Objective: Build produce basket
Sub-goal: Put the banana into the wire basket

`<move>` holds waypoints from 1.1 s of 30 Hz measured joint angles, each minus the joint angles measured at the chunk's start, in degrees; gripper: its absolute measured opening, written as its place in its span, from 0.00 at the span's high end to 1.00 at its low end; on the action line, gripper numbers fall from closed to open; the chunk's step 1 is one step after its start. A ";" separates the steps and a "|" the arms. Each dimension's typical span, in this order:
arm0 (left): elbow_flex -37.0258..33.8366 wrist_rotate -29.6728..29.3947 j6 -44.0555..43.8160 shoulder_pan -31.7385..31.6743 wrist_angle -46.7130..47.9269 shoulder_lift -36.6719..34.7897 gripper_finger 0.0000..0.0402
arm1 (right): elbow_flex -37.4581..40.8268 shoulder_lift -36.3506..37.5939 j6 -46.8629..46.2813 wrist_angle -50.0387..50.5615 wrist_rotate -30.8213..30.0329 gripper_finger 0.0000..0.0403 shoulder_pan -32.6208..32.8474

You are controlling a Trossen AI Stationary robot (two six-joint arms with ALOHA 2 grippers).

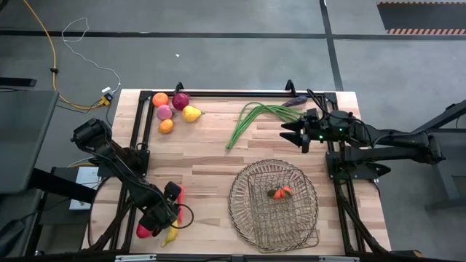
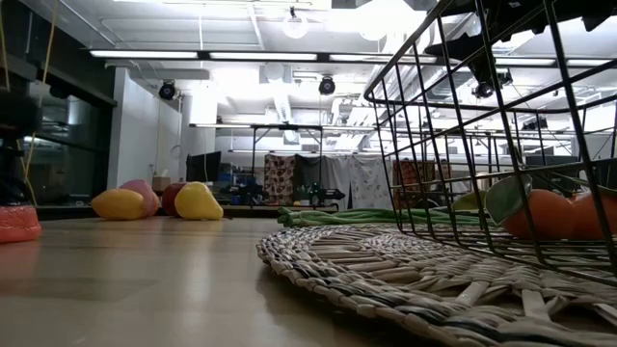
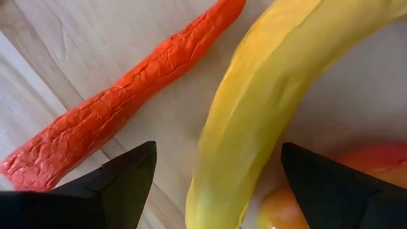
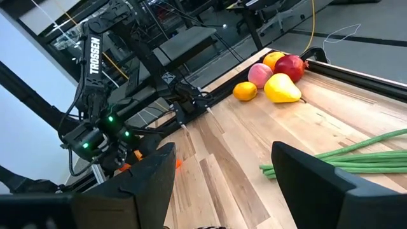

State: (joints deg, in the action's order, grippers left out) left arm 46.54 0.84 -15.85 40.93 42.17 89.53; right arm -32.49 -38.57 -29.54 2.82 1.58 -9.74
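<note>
Yellow banana sits between open left gripper fingers, seemingly ungripped

Four cameras, one table.
Overhead looks straight down; low one sits beside the basket; left wrist hangs very close, probably over the banana; right wrist and overhead share the pear.

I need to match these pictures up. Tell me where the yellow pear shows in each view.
High view: yellow pear at the table's far left, in the fruit cluster.
Low view: pear left of centre, far off.
Left wrist view: not in it.
Right wrist view: pear upper right.
Shared landmark: the green beans nearby.
</note>
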 joint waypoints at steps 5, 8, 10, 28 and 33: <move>0.00 0.00 0.39 0.00 -0.17 1.05 0.19 | 0.00 0.00 0.00 0.01 -0.21 0.38 0.00; 0.00 0.01 1.48 0.00 -0.19 1.30 0.20 | 0.00 0.00 -0.02 0.02 -1.10 0.38 -0.01; 0.00 0.00 1.50 -0.02 -0.22 1.34 0.22 | 0.00 0.00 -0.02 0.03 -1.40 0.38 -0.02; 0.00 0.16 1.50 -0.02 -0.01 1.32 0.66 | 0.00 0.00 -0.02 0.05 -1.42 0.38 0.00; 0.00 3.87 1.50 -0.11 1.31 0.08 0.68 | 0.00 0.00 -0.03 0.05 -1.42 0.38 -0.01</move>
State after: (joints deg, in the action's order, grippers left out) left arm 46.54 4.71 -14.35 40.81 43.47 89.60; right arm -32.49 -38.57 -29.57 2.87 0.16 -9.74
